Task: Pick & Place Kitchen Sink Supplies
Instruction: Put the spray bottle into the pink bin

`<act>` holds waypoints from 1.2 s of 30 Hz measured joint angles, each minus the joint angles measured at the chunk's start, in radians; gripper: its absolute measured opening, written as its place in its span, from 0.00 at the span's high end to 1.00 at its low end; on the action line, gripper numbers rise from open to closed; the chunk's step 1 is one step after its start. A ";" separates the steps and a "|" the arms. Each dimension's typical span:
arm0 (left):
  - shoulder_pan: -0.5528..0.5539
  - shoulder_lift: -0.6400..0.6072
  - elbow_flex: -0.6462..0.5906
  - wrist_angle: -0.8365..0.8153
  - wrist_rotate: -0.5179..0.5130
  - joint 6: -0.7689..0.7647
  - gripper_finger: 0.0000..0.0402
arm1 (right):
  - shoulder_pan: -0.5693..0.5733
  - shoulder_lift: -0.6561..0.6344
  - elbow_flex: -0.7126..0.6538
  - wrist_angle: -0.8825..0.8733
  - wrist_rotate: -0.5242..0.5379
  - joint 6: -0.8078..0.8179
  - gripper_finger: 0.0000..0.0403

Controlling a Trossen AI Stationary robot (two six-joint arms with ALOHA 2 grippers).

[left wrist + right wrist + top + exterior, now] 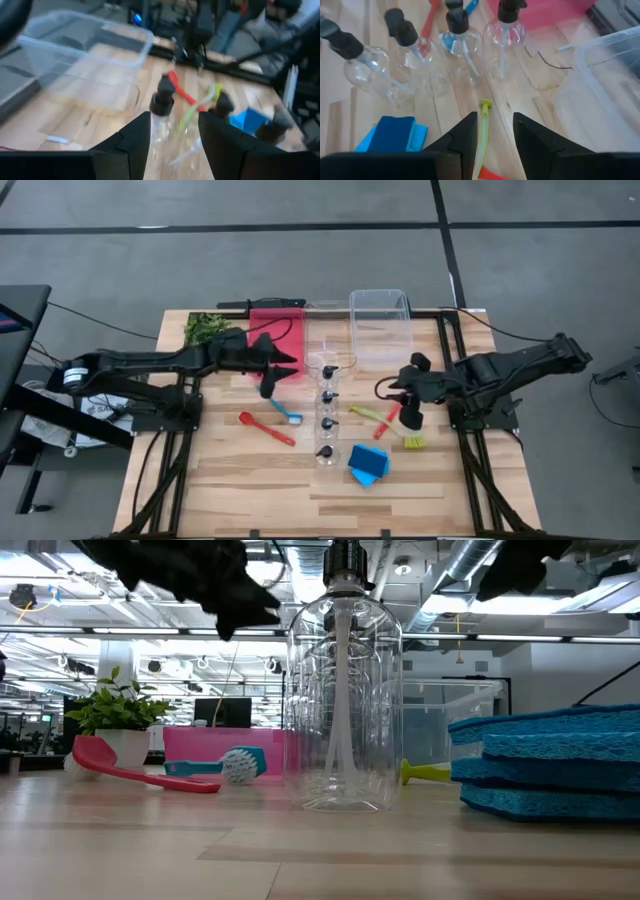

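1. While my left gripper (268,387) hovers part-open and empty left of the bottles (325,410), they stand in a row.
2. Right of them, my right gripper (410,416) gapes empty above the yellow-green brush (385,422).

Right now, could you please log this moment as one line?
left gripper: open, empty, near bottles | right gripper: open, empty, above yellow-green brush

Glossy clear-plastic bottles (327,412) — rough sponges (555,768) — wood table (250,480).
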 joint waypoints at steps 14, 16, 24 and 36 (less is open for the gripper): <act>0.022 0.209 -0.001 0.174 0.112 0.089 0.58 | 0.000 -0.109 0.000 0.002 0.002 -0.015 0.71; 0.022 0.234 -0.001 0.205 0.112 0.089 0.58 | 0.000 -0.109 0.000 0.003 0.001 -0.015 0.71; 0.022 0.309 -0.002 0.287 0.112 0.089 0.58 | 0.000 -0.106 0.000 0.004 0.001 -0.015 0.71; 0.022 0.309 -0.002 0.359 0.112 0.163 0.54 | 0.000 -0.106 0.000 0.006 0.001 -0.014 0.71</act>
